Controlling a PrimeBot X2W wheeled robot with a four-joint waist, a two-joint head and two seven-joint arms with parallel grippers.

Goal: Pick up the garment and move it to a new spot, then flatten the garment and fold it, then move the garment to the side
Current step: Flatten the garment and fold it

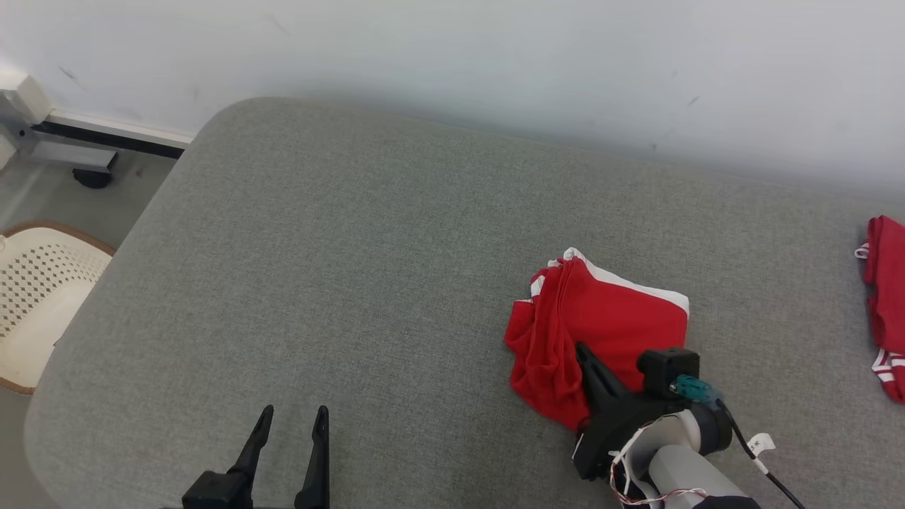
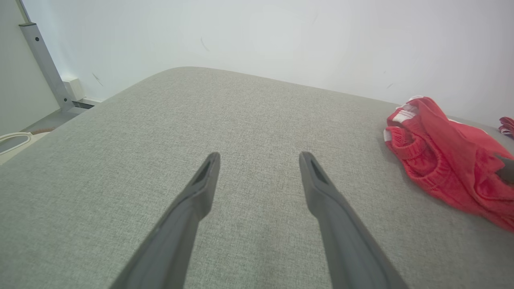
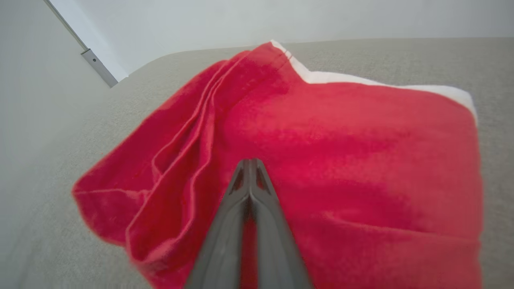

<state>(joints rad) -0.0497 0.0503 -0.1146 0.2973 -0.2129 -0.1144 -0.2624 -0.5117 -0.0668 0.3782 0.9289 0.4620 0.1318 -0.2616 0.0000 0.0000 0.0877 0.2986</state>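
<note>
Now, your garment [image 1: 601, 322] is a red piece with a white band along its far and right edges. It is folded into a rough square, with bunched pleats down its left side. It lies on the grey padded table [image 1: 353, 247], right of centre and toward the near side. Your right gripper [image 3: 249, 162] reaches in over the garment's near edge with its fingers pressed together. The tips are over the red cloth about mid-panel, and you cannot tell whether any fold is caught between them. Your left gripper [image 2: 259, 158] has its fingers spread over bare table, well left of the garment. A second red piece [image 1: 887, 304] sits at the table's right edge.
</note>
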